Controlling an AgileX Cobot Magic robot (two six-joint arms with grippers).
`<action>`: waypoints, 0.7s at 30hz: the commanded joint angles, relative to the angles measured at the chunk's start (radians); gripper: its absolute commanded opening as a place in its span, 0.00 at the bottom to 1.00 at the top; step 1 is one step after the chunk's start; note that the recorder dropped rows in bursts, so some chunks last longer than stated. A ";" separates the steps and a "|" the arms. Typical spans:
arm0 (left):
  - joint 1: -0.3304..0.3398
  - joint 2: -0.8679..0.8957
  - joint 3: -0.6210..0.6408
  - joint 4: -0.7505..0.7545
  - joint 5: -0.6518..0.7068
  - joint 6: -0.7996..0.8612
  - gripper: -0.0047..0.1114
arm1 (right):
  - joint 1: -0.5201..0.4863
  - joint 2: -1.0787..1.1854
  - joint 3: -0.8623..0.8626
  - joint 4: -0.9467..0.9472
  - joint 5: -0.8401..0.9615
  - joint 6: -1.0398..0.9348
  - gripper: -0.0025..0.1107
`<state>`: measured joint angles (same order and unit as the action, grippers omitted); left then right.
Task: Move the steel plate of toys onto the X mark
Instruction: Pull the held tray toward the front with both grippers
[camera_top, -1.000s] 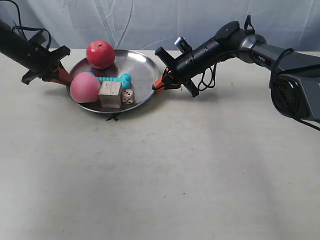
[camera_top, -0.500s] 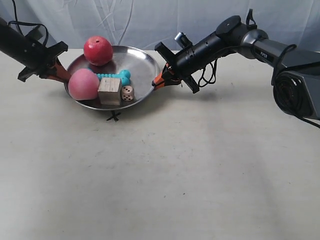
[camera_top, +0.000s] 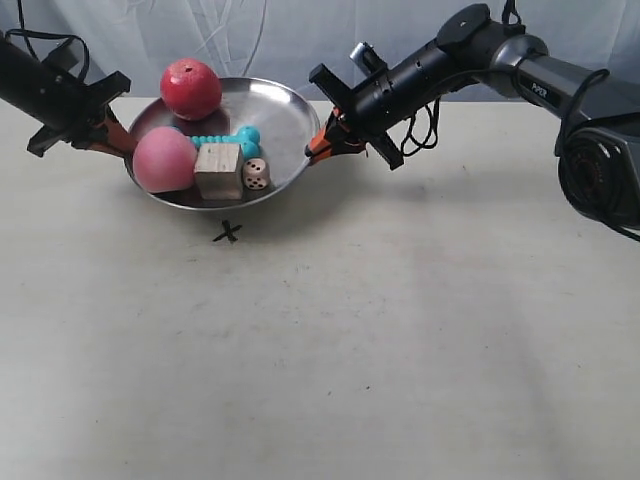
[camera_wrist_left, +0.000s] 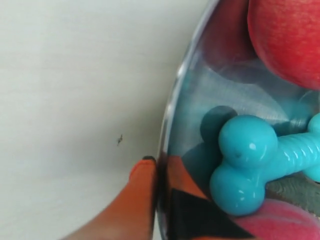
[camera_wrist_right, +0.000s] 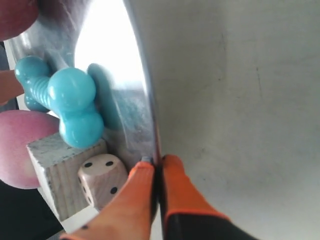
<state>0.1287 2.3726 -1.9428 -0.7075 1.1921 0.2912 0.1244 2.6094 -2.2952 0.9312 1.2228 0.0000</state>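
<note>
Both grippers hold the steel plate (camera_top: 287, 118) above the table, tilted toward the camera. My left gripper (camera_top: 112, 136) is shut on its rim (camera_wrist_left: 167, 134) beside the pink peach-like ball (camera_top: 161, 160). My right gripper (camera_top: 318, 148) is shut on the opposite rim (camera_wrist_right: 146, 115), near the dotted die (camera_wrist_right: 102, 176). The plate holds the red apple-like ball (camera_top: 190, 88), the turquoise bone (camera_top: 230, 141), the wooden cube (camera_top: 219, 171) and the die (camera_top: 256, 174). The black X mark (camera_top: 228, 233) lies uncovered on the table just in front of the plate.
The pale table (camera_top: 380, 340) spreads out in front of the X mark. A light cloth backdrop (camera_top: 280, 40) hangs behind the plate. The right arm's base (camera_top: 600, 170) stands at the exterior view's right edge.
Both grippers have raised the plate off the table and a little backward. The X mark, partly under the plate's front rim before, now shows whole.
</note>
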 joint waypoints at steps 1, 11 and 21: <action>-0.012 -0.023 0.022 -0.026 0.029 0.004 0.04 | 0.005 -0.032 -0.001 0.006 -0.002 0.000 0.01; -0.012 -0.028 0.092 -0.024 0.029 0.007 0.04 | 0.029 -0.032 -0.001 -0.052 -0.002 0.018 0.01; -0.012 -0.076 0.110 -0.022 0.029 0.015 0.04 | 0.038 -0.036 -0.001 -0.052 -0.002 0.026 0.01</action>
<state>0.1287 2.3170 -1.8436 -0.7029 1.1884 0.2918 0.1480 2.6010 -2.2927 0.8405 1.2294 0.0332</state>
